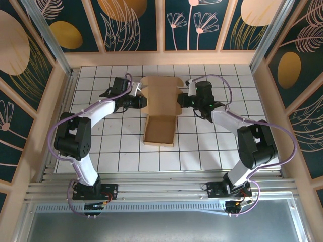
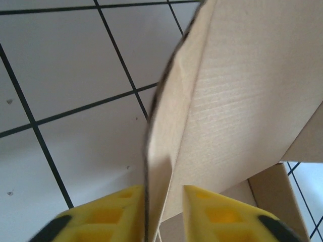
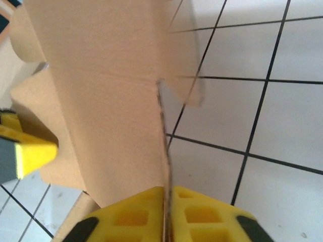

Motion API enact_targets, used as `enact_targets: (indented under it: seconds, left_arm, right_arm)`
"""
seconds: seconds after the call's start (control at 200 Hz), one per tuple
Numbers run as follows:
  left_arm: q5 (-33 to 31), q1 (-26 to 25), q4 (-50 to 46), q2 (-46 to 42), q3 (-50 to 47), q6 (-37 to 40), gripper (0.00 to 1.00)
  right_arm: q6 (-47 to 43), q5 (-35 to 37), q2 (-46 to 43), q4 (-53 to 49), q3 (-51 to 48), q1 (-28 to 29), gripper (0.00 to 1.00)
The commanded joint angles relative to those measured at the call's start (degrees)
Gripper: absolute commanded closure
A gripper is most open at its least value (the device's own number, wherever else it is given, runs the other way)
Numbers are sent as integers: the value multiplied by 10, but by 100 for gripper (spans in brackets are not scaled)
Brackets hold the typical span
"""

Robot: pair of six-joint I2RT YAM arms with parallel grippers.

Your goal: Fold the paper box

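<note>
As the right end effector pinches one edge and the left closes around another, tiles (image 1: 212,146) surround the paper box (image 1: 160,98).

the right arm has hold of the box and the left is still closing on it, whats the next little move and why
Probably finish closing the left end effector, then fold the two side flaps up and inward together. The left end effector is still part open around one side flap and the right end effector is shut on the opposite side flap of the paper box, and its far panel looks open while the near tray part already has walls.
</note>
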Motion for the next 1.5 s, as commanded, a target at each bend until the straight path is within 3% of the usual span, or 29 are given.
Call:
enact_targets:
  seconds: [0.0,0.25,0.526,0.906,1.401,1.447,1.497]
  left_arm:
    - [20,0,55,-2,-11,3,86]
    - [11,-11,160,-19,-19,-3,89]
    - [-65,-40,288,-33,-99,-25,94]
    - [-175,-81,404,-51,-179,8,95]
    - [-223,-143,431,-66,-227,-4,95]
    - [-226,-143,430,-65,-228,-2,95]
    - [-232,-143,427,-66,-229,2,95]
  right_arm:
    - [-32,54,12,-5,41,17,94]
    - [-90,197,30,3,64,70,93]
    - [-111,394,48,87,3,119,91]
    - [-103,458,82,180,-62,147,89]
    - [-94,537,58,307,-182,213,89]
    - [-93,535,55,311,-187,213,86]
    - [-87,533,45,295,-184,213,76]
